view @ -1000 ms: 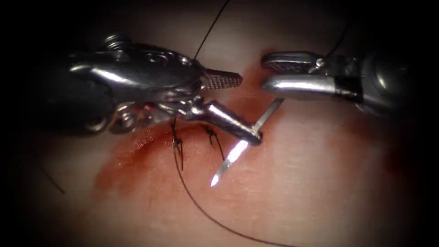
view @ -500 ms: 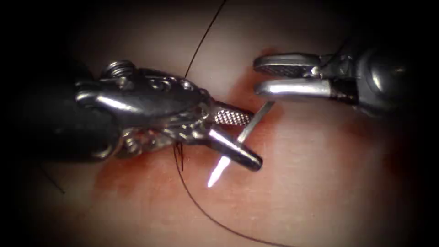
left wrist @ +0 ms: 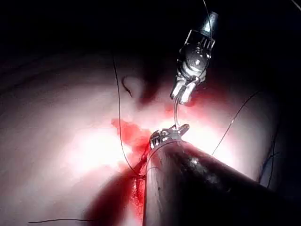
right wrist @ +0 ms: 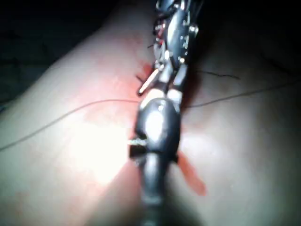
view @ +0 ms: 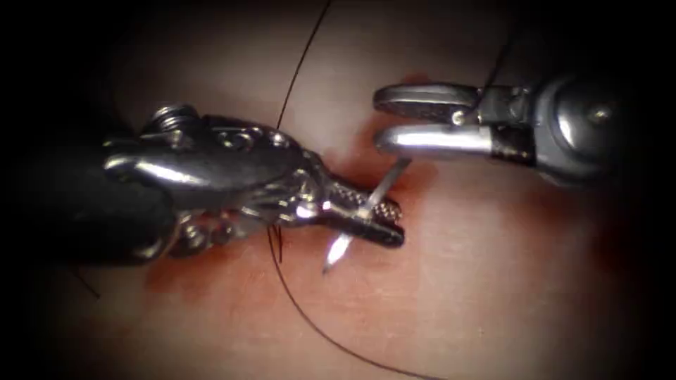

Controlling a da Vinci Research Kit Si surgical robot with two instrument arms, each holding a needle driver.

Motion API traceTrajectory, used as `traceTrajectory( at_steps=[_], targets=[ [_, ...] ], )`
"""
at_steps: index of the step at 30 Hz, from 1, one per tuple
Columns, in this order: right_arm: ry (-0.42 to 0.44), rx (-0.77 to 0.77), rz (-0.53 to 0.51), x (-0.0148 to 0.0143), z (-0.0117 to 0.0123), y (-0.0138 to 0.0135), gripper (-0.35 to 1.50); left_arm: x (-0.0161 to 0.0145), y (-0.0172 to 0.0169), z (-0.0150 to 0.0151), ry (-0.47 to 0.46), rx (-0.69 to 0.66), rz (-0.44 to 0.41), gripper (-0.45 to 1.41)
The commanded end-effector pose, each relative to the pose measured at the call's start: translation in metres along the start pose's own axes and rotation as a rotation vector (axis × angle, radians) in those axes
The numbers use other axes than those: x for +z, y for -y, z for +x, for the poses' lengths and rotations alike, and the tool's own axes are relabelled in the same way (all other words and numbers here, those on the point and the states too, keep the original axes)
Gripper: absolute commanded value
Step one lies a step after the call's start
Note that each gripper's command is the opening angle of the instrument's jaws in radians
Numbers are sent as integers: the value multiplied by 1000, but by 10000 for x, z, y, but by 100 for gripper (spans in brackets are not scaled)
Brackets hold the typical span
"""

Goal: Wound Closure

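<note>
A: Field, largest first?
B: Tissue (view: 493, 281), pale, with red fluid (view: 204, 271) spread along the cut and beneath the left tool.

A: Left tool?
B: Left arm's tool (view: 377, 219) comes in from the endoscope's left and lies over the cut. Its two jaws are pressed together on the needle (view: 366, 211), gripping it about mid-curve, somewhat nearer the point.

A: Right tool?
B: Right arm's tool (view: 380, 119) sits just above and to the right of the needle's rear end. Jaws parted slightly. The lower jaw is close to the needle's tail; contact cannot be judged.

A: Needle position?
B: Slanted across the left tool's jaws. The bright point (view: 331, 262) hangs free below them, over the tissue. The tail reaches up toward the right tool's jaws, out of the tissue.

A: Thread?
B: Thread (view: 317, 331) arcs from near the cut down toward the lower right. Another strand (view: 299, 67) runs upward behind the left tool.
</note>
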State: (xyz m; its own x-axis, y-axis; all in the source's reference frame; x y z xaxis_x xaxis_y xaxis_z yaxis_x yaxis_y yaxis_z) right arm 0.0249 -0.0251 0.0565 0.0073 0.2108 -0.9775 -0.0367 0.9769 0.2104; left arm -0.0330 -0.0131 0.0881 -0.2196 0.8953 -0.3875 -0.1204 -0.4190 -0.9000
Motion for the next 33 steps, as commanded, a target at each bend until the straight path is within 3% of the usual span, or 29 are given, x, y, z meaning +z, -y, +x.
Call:
traceTrajectory(
  at_steps=[1,2,5,11,15,21,33],
  targets=[
    [12,32,-33,7,-3,3,81,7,6,-1,-16,-1,13,-45],
    [18,86,-60,9,-3,2,103,5,9,1,-37,-2,24,-45],
    [44,135,-136,13,-2,2,130,0,13,6,-70,-9,65,-45],
    [147,156,-252,18,3,1,140,-2,15,8,-117,-22,97,-45],
    [179,162,-313,22,14,3,138,0,14,8,-126,-32,111,-45],
    [285,29,-333,29,26,8,126,0,13,7,-134,-35,123,-45],
    [337,-112,-320,35,24,8,118,1,12,6,-140,-38,134,-45]
  ],
)
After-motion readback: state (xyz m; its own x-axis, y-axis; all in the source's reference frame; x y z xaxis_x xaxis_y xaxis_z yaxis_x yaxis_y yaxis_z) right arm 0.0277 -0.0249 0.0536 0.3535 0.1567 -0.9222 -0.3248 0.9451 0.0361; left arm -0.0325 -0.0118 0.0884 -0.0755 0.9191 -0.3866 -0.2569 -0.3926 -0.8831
